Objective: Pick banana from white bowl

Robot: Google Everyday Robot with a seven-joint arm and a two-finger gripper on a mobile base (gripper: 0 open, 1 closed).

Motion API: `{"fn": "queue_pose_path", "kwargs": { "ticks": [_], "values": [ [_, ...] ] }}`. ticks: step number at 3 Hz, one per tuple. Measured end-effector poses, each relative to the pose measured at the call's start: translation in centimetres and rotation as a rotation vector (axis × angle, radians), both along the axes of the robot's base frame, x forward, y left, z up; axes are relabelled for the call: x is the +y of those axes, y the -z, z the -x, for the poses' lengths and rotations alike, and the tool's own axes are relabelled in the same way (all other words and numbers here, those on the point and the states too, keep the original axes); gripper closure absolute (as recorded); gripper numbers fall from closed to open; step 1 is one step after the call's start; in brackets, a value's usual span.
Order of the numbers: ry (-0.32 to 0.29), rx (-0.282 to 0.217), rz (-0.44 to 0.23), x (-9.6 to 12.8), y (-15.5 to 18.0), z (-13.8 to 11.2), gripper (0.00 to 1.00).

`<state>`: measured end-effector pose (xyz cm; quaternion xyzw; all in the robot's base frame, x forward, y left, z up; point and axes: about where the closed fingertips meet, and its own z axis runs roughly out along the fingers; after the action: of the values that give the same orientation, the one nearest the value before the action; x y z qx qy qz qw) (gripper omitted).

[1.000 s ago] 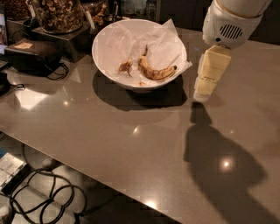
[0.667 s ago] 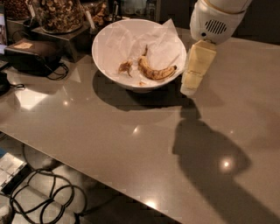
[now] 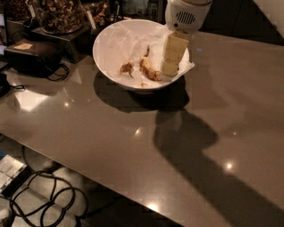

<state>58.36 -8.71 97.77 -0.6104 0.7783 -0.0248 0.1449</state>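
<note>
The white bowl point(image 3: 98, 49) stands at the back middle of the grey counter, lined with crinkled white paper. The banana point(image 3: 149, 70), dull yellow with brown speckling, lies in the bottom of the bowl, its right end hidden behind my gripper. My gripper point(image 3: 170, 69), cream-coloured under a white wrist housing point(image 3: 186, 15), hangs above the bowl's right side, in front of the banana's right end and well clear of it. A small crumpled brown scrap point(image 3: 127, 67) lies left of the banana.
Clear jars of brown snacks point(image 3: 57, 13) stand behind the bowl at the back left. A black box point(image 3: 33, 55) with a cable sits left of the bowl. The grey counter point(image 3: 222, 115) runs to a front edge, with cables point(image 3: 40, 199) on the floor below.
My gripper has moved left from beside the bowl's right rim to above the bowl, near the banana. The view has not changed.
</note>
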Motion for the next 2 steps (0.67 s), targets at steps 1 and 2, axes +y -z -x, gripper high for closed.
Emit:
{"fn": "queue_pose_path", "kwargs": {
  "ticks": [1,2],
  "values": [
    [0.119,0.025,-0.069,-0.4,1.0,-1.5,0.0],
    [0.262,0.062,-0.117,-0.7,1.7,-3.0,0.0]
  ]
}}
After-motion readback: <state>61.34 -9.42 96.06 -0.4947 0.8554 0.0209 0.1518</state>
